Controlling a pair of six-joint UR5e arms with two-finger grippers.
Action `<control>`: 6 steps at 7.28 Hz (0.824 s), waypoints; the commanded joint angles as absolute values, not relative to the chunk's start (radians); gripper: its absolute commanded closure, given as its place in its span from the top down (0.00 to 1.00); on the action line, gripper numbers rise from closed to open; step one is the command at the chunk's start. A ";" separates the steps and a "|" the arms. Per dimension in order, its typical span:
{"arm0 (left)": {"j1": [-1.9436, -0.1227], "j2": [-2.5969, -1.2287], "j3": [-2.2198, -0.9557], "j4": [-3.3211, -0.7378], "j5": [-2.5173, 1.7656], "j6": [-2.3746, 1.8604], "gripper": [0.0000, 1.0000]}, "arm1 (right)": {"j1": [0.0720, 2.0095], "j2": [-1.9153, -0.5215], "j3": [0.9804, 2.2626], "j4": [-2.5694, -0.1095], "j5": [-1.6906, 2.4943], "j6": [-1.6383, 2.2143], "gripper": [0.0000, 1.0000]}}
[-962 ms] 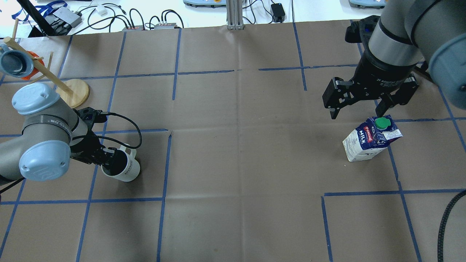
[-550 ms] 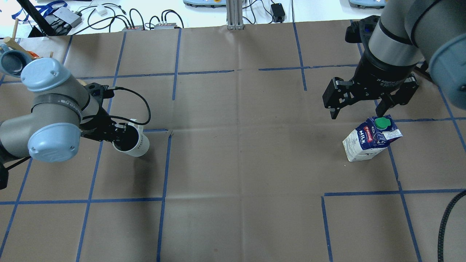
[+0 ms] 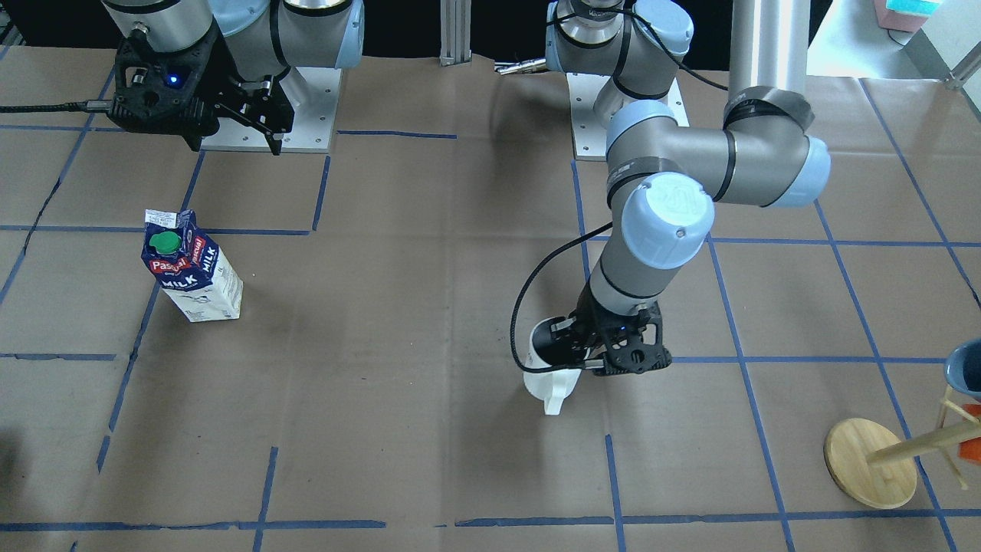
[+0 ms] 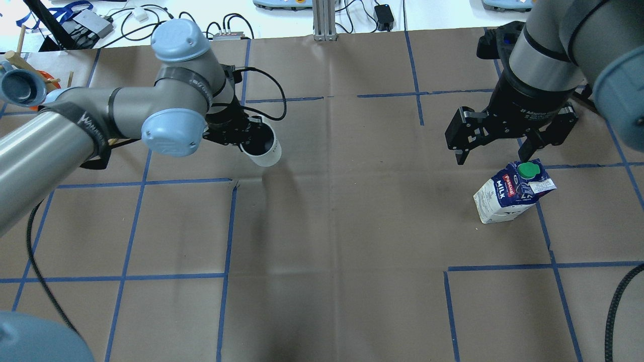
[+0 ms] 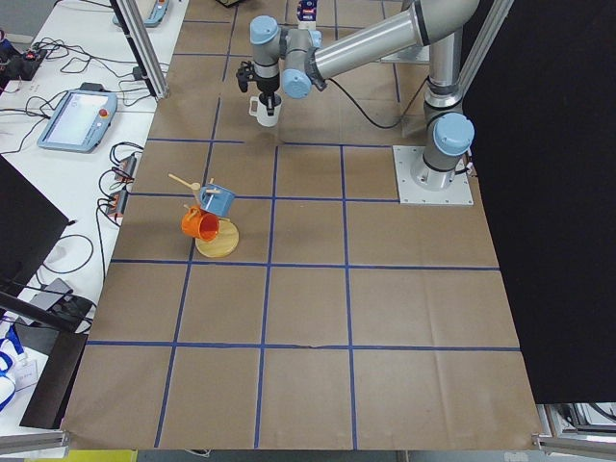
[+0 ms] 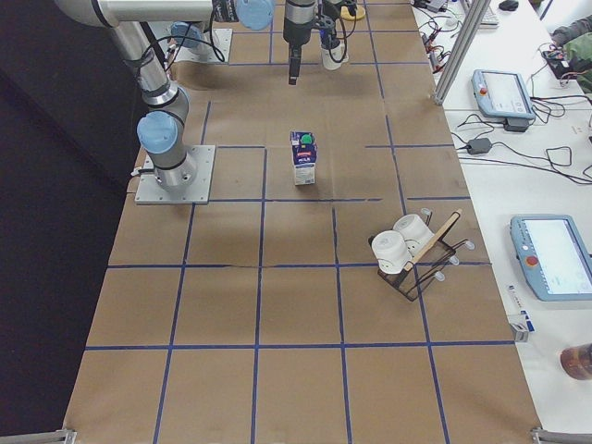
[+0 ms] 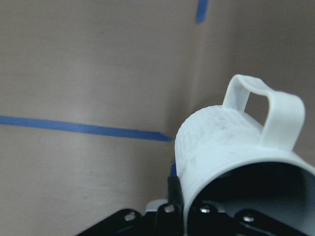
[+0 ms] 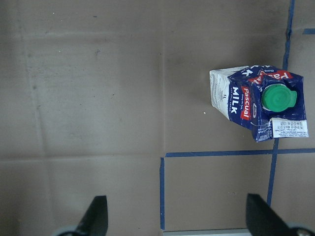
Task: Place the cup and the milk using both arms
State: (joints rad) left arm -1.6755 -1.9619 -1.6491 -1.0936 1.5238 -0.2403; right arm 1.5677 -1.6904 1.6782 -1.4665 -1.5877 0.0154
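My left gripper (image 4: 240, 134) is shut on the rim of the white cup (image 4: 264, 148), one finger inside its dark interior. It holds the cup above the table left of centre. The cup also shows in the front view (image 3: 553, 377) and in the left wrist view (image 7: 231, 152), its handle pointing away from the gripper. The milk carton (image 4: 508, 193) stands upright at the right, blue top and green cap up, and shows in the front view (image 3: 191, 272) and the right wrist view (image 8: 251, 101). My right gripper (image 4: 495, 151) hangs open and empty above and just beyond the carton.
A wooden mug tree (image 3: 870, 460) with a blue mug (image 4: 17, 88) and an orange one stands at the far left of the table. A rack with white cups (image 6: 407, 250) stands on the right end. Cables (image 4: 151, 22) lie beyond the far edge.
My left arm has carried the cup from the near left of the table up and toward the far centre. The right arm and the milk carton have not moved.
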 commanded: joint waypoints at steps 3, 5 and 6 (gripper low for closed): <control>-1.772 -2.134 -1.393 -1.220 1.520 -0.314 0.00 | 1.568 -1.690 1.678 -1.466 -1.588 0.017 1.00; -1.772 -2.175 -1.376 -1.194 1.522 -0.314 0.01 | 1.568 -1.690 1.678 -1.466 -1.588 0.017 1.00; -1.773 -2.184 -1.371 -1.189 1.520 -0.314 0.01 | 1.568 -1.690 1.678 -1.466 -1.588 0.015 1.00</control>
